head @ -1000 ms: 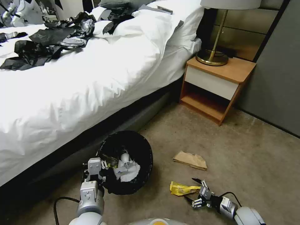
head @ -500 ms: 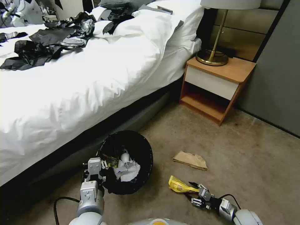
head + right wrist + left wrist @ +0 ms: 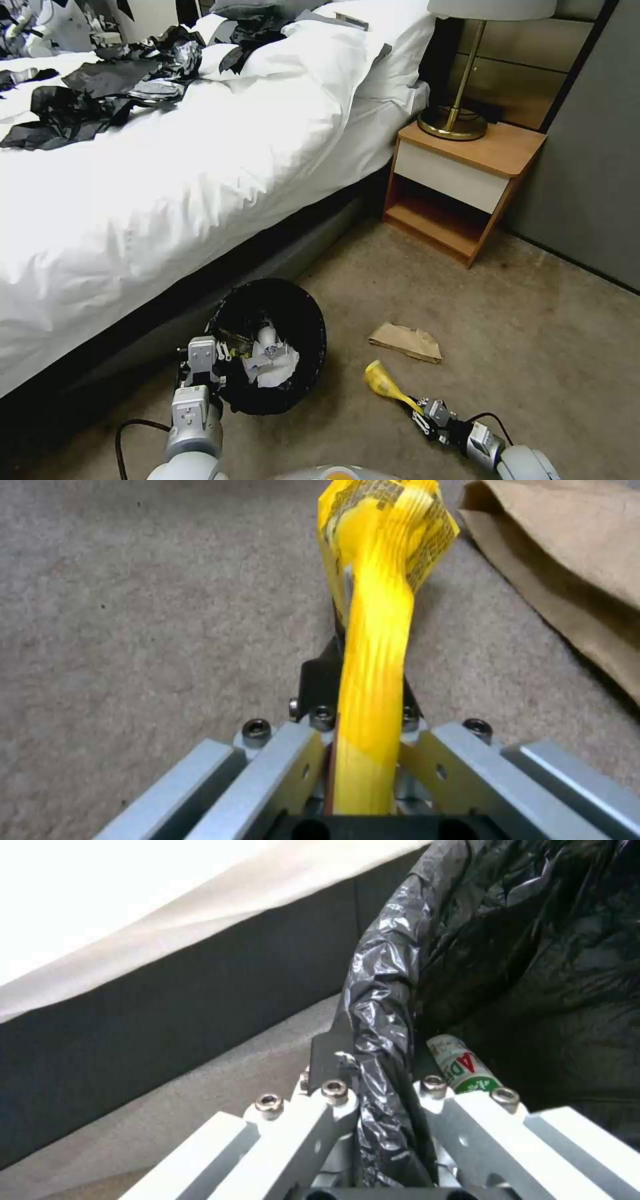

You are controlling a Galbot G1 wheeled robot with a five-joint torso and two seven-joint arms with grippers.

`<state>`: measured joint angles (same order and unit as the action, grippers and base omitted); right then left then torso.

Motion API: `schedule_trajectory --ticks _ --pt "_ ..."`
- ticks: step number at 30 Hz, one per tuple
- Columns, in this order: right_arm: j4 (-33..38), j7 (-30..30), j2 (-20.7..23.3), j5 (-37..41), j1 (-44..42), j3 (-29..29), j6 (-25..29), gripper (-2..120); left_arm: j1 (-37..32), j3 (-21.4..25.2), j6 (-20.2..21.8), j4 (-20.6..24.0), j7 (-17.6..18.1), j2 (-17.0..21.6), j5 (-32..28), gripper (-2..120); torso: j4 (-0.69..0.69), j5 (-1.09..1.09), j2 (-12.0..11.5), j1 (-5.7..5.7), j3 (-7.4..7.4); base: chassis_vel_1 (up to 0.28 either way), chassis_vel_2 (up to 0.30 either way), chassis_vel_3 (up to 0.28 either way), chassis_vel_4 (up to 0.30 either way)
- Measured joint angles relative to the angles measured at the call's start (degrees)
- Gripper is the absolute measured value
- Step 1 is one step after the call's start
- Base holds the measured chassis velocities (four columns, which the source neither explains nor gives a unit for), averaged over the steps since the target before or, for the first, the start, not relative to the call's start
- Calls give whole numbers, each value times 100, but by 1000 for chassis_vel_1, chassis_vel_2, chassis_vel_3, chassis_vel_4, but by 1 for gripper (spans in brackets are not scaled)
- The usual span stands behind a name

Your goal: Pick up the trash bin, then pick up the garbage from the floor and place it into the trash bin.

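Both grippers are clenched, the left gripper [image 3: 202, 352] on the black-lined round black trash bin's [image 3: 293, 313] rim beside the bed, the right gripper [image 3: 421, 408] on the crinkled yellow wrapper [image 3: 380, 382] (low over carpet), which, I judge, should be raised well above the rim before letting go.

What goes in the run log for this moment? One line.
left gripper: shut on black-lined round trash bin rim | right gripper: shut on crinkled yellow wrapper | flat brown paper bag: on carpet

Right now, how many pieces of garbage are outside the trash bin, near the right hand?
2. The yellow wrapper is pinched in the right hand; the brown paper bag lies flat on the carpet beside it. More may lie hidden outside the view.
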<state>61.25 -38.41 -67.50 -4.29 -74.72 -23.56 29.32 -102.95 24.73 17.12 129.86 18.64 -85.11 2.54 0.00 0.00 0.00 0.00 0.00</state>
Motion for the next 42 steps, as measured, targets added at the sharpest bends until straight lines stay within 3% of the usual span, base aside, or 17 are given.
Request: schedule_trajectory --ticks 6,14,16,18,19,23,27,28,31,35,42 --pt "27 2 -22 45 24 -6 41 0 1 0 1 -2 0 0 0 1 0 0 0 0 0 0 0 0 0" --pt "781 234 -53 627 -108 -92 91 0 -5 -1 4 -19 0 -2 2 1 1 0 0 0 0 0 0 0 0" --pt "1464 339 -52 956 -249 -175 50 0 -6 -3 4 -35 0 -4 8 1 1 0 0 0 0 0 0 0 0" --pt "1711 384 -44 1081 -309 -196 9 0 -5 -4 4 -41 0 -6 12 1 0 0 0 0 0 0 0 0 0" --pt "2215 487 -28 1306 -418 -232 -54 0 -1 -8 4 -48 0 -8 22 1 0 0 0 0 0 0 0 0 0" --pt "2659 590 -19 1465 -493 -251 -99 0 1 -20 3 -59 0 -8 36 1 -1 0 0 0 0 0 0 0 0" --pt "4278 1050 35 1912 -632 -161 -294 0 0 -70 4 -94 -7 -2 80 1 1 -2 0 0 0 0 0 0 0" --pt "4278 1050 35 1912 -632 -161 -294 0 0 -70 4 -94 -7 -2 80 1 1 -2 0 0 0 0 0 0 0" --pt "5020 1418 113 1951 -679 270 -393 0 3 -96 4 -99 -11 -8 98 1 0 -1 0 0 0 0 0 0 0" --pt "5417 1658 132 1834 -718 830 -486 0 3 -105 6 -99 -13 -10 105 1 0 -1 0 0 0 0 0 0 0" --pt "5170 1871 105 1336 -612 1787 -588 0 -2 -128 6 -100 -16 -33 143 1 0 0 0 0 0 0 0 0 0"
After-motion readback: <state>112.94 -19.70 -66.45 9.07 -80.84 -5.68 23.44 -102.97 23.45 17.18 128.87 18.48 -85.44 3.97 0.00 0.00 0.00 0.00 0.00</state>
